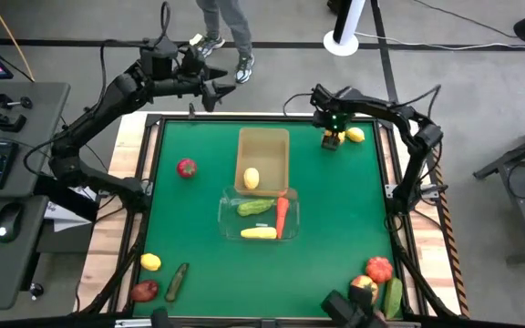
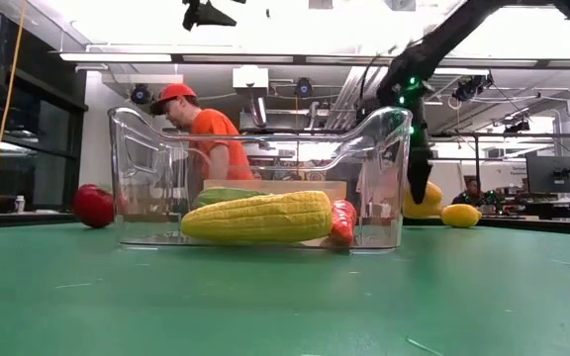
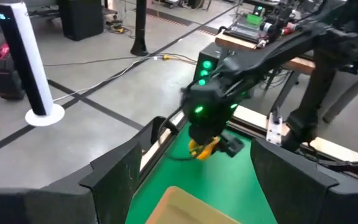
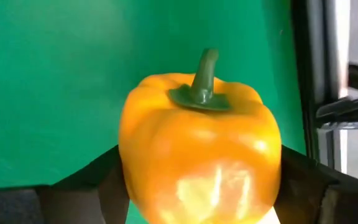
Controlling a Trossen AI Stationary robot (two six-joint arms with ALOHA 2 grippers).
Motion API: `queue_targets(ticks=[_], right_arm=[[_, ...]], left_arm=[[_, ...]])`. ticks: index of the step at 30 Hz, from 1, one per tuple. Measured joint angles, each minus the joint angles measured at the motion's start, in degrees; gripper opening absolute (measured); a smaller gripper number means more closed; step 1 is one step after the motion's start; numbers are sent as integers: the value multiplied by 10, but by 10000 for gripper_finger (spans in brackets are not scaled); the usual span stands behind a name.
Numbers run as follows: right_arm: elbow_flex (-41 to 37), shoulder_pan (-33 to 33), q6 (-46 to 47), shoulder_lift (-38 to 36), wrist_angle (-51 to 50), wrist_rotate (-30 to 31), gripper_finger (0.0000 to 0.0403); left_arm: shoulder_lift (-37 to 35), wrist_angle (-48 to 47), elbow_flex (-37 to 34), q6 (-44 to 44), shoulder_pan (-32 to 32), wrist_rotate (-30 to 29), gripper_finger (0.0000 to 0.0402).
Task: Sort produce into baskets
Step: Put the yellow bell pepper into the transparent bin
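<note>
Right pincer [image 1: 333, 138] clenched on orange pepper [image 4: 197, 155] near desk's far right corner; left pincer [image 1: 217, 91] released beyond far edge.

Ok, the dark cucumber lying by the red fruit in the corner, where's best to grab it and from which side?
Grip the dark cucumber across its middle, coming straight down from above. It lies flat and slanted on the table, long and thin, so turn the left hand to close across its narrow width. The red fruit lies close beside one end, so avoid that end.
</note>
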Motion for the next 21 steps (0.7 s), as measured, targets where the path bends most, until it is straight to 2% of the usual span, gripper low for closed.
queue_targets(ticks=[4,9,11,16,21], right_arm=[[10,10,35,-65,1,-61,276],[11,41,107,-156,21,-203,276],[6,64,125,-185,34,-238,276],[-9,142,159,-224,79,-250,276],[-11,229,184,-224,84,-270,276]], left_arm=[[14,6,0,0,13,23,289],[35,1,0,-10,16,73,289],[47,-2,0,-18,7,78,289],[70,7,-9,-44,-31,80,289],[51,97,-131,-111,-78,76,289]])
